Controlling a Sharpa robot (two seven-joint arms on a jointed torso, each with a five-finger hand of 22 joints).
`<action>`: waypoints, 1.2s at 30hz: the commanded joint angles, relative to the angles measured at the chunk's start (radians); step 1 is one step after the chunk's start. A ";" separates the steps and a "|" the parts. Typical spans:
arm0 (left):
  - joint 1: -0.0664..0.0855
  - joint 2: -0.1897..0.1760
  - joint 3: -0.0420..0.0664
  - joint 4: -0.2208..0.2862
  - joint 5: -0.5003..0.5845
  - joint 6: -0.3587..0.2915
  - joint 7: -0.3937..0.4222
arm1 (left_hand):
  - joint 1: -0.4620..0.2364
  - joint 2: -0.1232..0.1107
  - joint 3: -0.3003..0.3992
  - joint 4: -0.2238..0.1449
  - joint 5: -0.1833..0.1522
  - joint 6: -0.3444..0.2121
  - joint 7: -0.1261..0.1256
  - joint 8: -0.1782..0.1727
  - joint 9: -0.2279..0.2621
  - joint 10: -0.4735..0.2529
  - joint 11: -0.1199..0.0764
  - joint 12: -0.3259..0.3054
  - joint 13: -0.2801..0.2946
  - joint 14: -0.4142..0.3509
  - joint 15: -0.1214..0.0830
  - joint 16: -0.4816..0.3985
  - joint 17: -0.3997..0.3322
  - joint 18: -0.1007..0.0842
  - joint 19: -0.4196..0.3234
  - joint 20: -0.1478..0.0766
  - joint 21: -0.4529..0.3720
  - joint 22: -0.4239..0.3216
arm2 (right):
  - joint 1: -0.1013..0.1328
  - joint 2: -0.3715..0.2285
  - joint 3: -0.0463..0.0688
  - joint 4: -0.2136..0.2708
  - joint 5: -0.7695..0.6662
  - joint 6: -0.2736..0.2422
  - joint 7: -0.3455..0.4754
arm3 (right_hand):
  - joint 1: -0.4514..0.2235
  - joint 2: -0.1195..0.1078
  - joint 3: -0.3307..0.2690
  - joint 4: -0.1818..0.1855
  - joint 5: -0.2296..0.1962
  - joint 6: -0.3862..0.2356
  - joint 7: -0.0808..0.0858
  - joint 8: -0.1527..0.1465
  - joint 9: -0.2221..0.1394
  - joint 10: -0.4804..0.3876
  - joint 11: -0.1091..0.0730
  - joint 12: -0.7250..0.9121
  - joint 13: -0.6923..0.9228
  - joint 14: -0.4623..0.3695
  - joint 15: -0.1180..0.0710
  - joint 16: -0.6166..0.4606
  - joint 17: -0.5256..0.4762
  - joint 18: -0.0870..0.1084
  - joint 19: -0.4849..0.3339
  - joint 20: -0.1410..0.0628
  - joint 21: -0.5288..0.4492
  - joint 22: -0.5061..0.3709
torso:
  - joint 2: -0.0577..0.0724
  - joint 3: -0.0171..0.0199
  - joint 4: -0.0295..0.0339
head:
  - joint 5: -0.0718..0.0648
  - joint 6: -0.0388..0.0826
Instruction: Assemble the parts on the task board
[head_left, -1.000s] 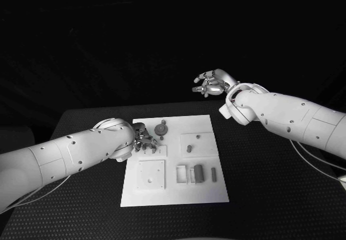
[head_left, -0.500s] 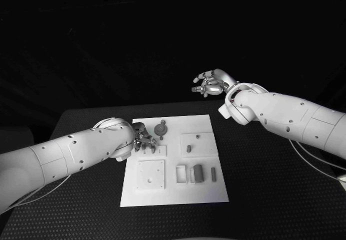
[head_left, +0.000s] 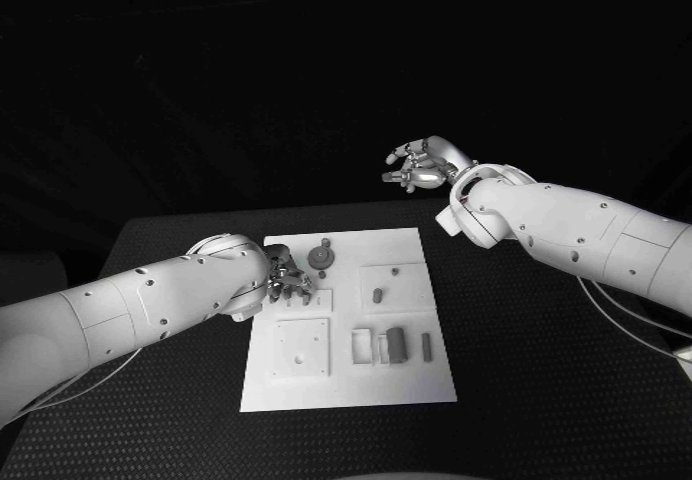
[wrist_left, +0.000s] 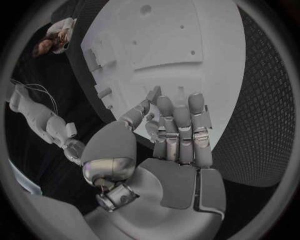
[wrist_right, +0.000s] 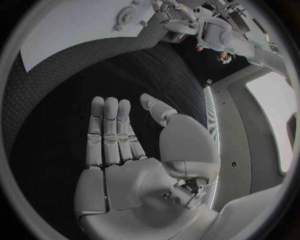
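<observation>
The white rectangular task board (head_left: 351, 320) lies flat in the middle of the black textured table (head_left: 548, 390). Several small grey parts rest on it: a round flat part with a short stem (head_left: 320, 258) near the far edge, a short peg (head_left: 378, 295) on a raised square in the middle, and a group of upright blocks (head_left: 392, 346) with a thin pin (head_left: 427, 346) just beside them nearer the robot. A square plate with small holes (head_left: 302, 348) sits on the left side of the board.

The silver left hand (head_left: 287, 283) hangs over the left edge of the board, beside the round part. In the left wrist view this hand (wrist_left: 175, 135) has its fingers (wrist_left: 187, 120) stretched forward and close together, the thumb a little apart, and nothing is held in it.

The silver right hand (head_left: 420, 166) is lifted high beyond the far edge of the table, well apart from the board. In the right wrist view the hand (wrist_right: 125, 150) is flat, with straight fingers (wrist_right: 106, 130) side by side and the thumb spread, and it holds nothing.
</observation>
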 joint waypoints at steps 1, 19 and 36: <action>0.000 0.003 0.000 0.002 -0.005 0.035 0.008 | 0.016 -0.002 0.001 -0.012 0.000 0.005 0.001 0.006 0.001 -0.003 -0.005 0.006 -0.002 -0.002 -0.003 0.005 -0.002 -0.003 0.000 -0.006 -0.002 0.022 | 0.000 0.001 0.000 0.000 -0.001 0.013 0.011 | -0.004 0.008 -0.002 0.003 -0.004 0.050 0.040 0.004 -0.002 -0.105 0.037 0.005 -0.001 0.009 -0.001 -0.007 0.002 0.013 0.005 0.001 -0.003 0.001 | 0.000 0.0003 0.0000 | 0.001 -0.003; 0.000 0.002 -0.001 -0.007 -0.017 0.065 0.004 | 0.085 -0.008 0.019 -0.052 0.098 0.005 0.002 0.006 0.002 -0.002 -0.005 0.008 -0.005 -0.001 -0.001 0.009 -0.009 -0.007 0.004 -0.005 0.000 0.022 | -0.001 0.000 0.000 -0.001 0.001 0.013 0.011 | -0.006 0.008 -0.003 0.004 -0.004 0.050 0.040 0.004 -0.002 -0.105 0.037 0.006 -0.003 0.009 -0.001 -0.009 0.004 0.013 0.006 0.001 -0.004 0.002 | -0.001 -0.0003 -0.0002 | 0.002 -0.004; 0.000 0.007 0.000 0.000 0.032 0.061 0.015 | 0.117 0.013 0.019 -0.073 0.319 0.024 -0.005 0.020 0.011 0.009 -0.010 0.010 -0.012 0.006 0.001 0.017 -0.016 -0.007 0.009 -0.005 0.003 0.022 | -0.001 0.000 0.000 -0.004 0.002 0.013 0.012 | -0.007 0.008 -0.003 0.005 -0.004 0.049 0.040 0.004 -0.003 -0.106 0.037 0.007 -0.005 0.010 -0.001 -0.011 0.006 0.013 0.006 0.001 -0.005 0.003 | -0.001 0.0002 -0.0002 | 0.001 -0.006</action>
